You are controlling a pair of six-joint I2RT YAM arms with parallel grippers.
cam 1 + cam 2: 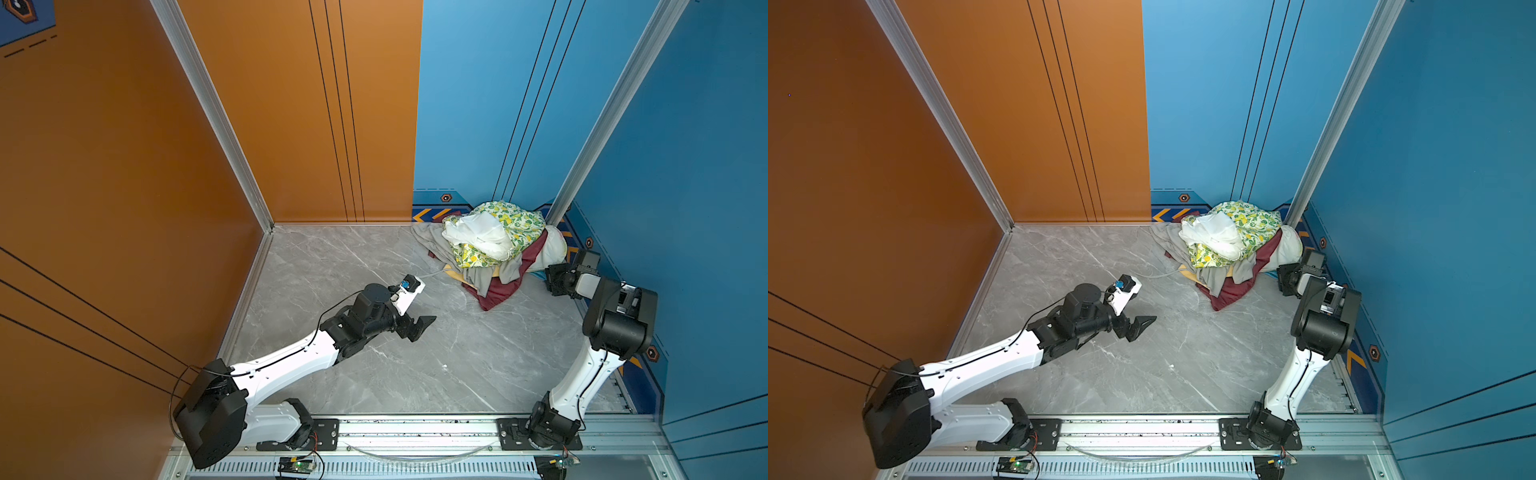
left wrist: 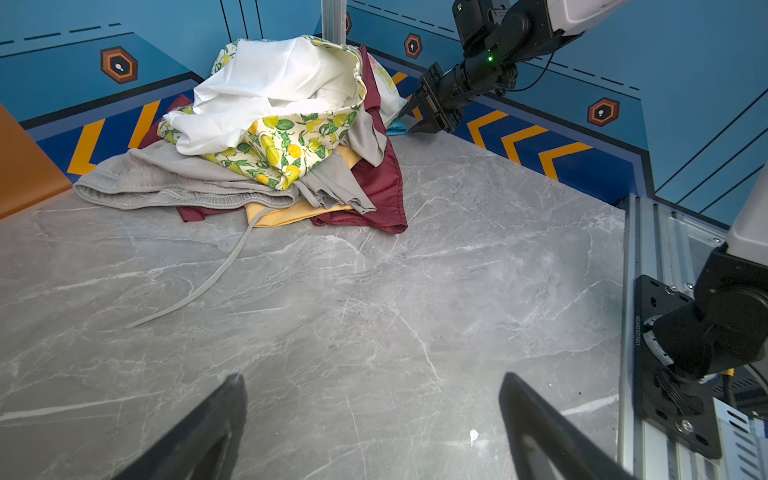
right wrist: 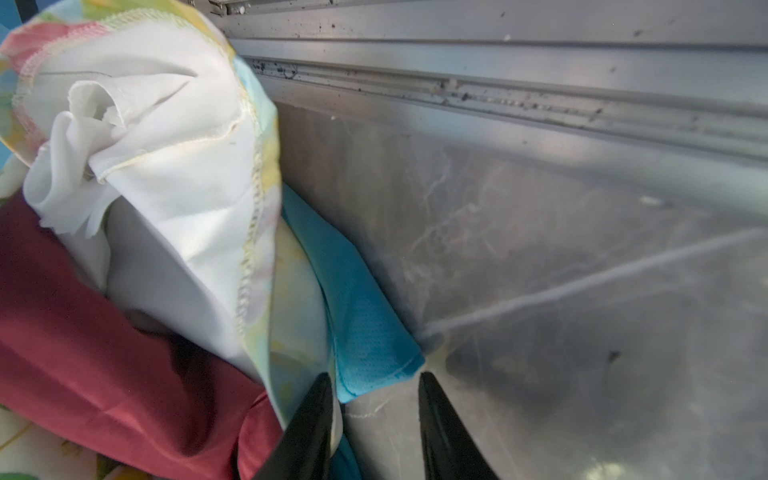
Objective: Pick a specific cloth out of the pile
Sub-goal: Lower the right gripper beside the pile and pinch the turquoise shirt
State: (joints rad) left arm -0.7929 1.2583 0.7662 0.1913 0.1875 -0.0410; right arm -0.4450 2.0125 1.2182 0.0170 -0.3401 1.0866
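Cloth (image 3: 365, 316) corner between parted right jaws

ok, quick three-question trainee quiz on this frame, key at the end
1. True or false: the left gripper holds fabric from the heap of mixed garments.
2. The right gripper has its fingers: A) apart, either side of a corner of the bright sky-blue mesh cloth; B) clamped shut, empty; C) out of every view.
3. Fill in: in both top views the heap sits in the far ___ corner of the grey marble tabletop.
Key: 1 false; 2 A; 3 right.
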